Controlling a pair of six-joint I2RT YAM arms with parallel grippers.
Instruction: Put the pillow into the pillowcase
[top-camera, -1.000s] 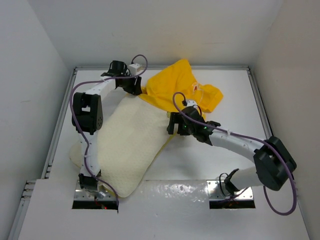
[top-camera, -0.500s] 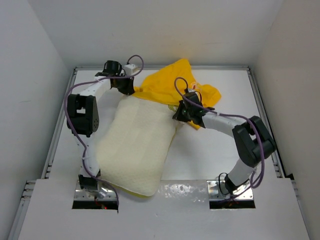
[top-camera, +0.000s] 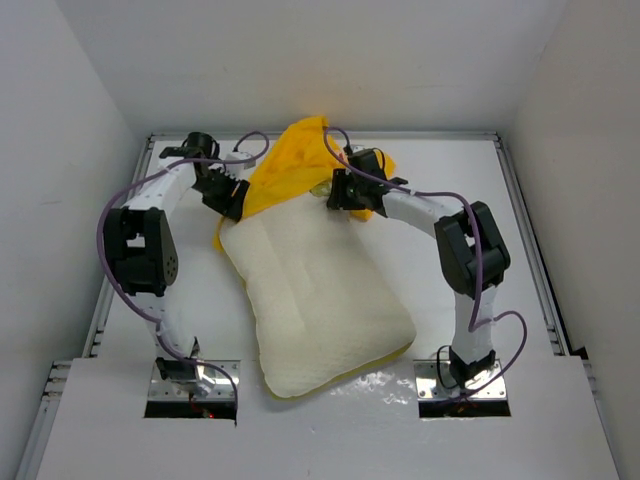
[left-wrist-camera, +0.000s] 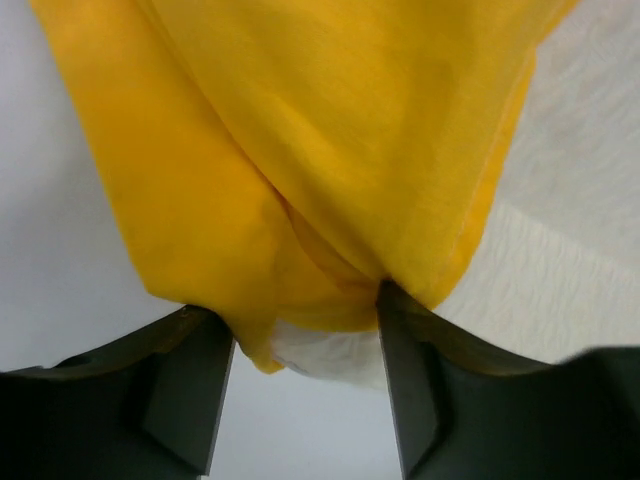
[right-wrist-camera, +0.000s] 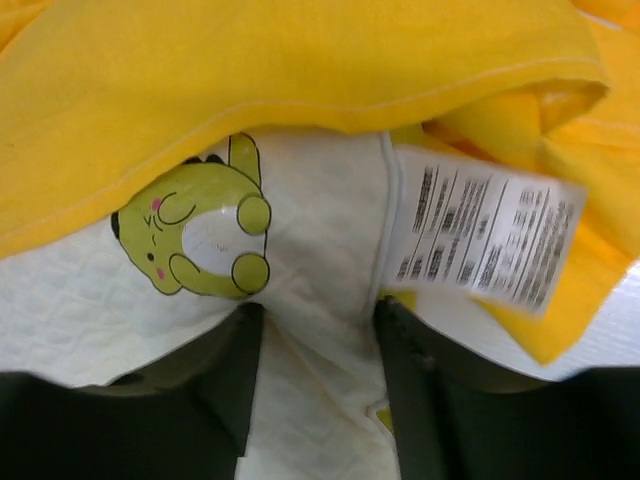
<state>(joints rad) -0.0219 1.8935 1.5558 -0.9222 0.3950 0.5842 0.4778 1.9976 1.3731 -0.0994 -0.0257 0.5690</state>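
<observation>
The cream-white pillow (top-camera: 320, 290) lies slanted across the middle of the table, and its far end reaches under the bright yellow pillowcase (top-camera: 290, 160) bunched at the back. My left gripper (top-camera: 232, 200) is at the pillow's far left corner. In its wrist view the gripper (left-wrist-camera: 300, 310) is half open around yellow pillowcase (left-wrist-camera: 300, 150) folds, with a white pillow corner (left-wrist-camera: 320, 355) showing beneath. My right gripper (top-camera: 335, 190) is at the far right corner. Its wrist view shows the gripper (right-wrist-camera: 315, 320) half open around a ridge of pillow (right-wrist-camera: 320, 230) beside the white tag (right-wrist-camera: 480, 235), under the pillowcase edge (right-wrist-camera: 300, 60).
White walls enclose the table on three sides, with metal rails (top-camera: 120, 250) along the left and right edges. The arm bases stand on plates (top-camera: 190, 385) at the near edge. Purple cables (top-camera: 110, 215) loop beside both arms. A small cartoon print (right-wrist-camera: 200, 235) shows on the white fabric.
The pillow has swung from the left of the table to the middle, its near end moving right. The right gripper moved toward the back wall, and the pillowcase bunched up narrower over the pillow's far end.
</observation>
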